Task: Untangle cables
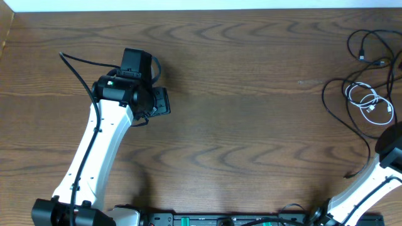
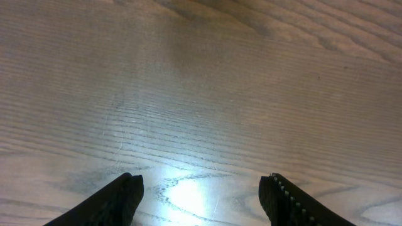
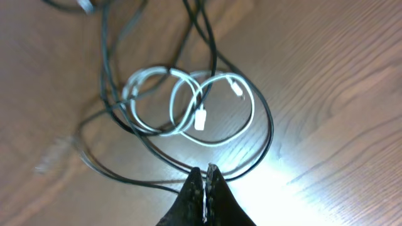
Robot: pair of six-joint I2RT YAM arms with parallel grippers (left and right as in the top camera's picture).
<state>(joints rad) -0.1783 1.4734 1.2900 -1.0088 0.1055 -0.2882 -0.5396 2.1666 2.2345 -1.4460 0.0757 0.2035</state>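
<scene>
Several thin black cables point(image 1: 342, 107) lie in loose loops at the table's far right, tangled with a short white cable point(image 1: 370, 103) coiled in two rings. In the right wrist view the white cable point(image 3: 188, 107) lies just beyond my right gripper point(image 3: 205, 171). Its fingers are pressed together in the air, well above the black cables. My left gripper point(image 2: 201, 188) is open and empty over bare wood at the table's left point(image 1: 162, 100), far from the cables.
The wooden table point(image 1: 251, 75) reaches the frame's right edge beside the cables. More black cable with small plugs point(image 1: 364, 53) loops at the far right corner. A thicker black wire point(image 1: 75, 63) runs along the left arm.
</scene>
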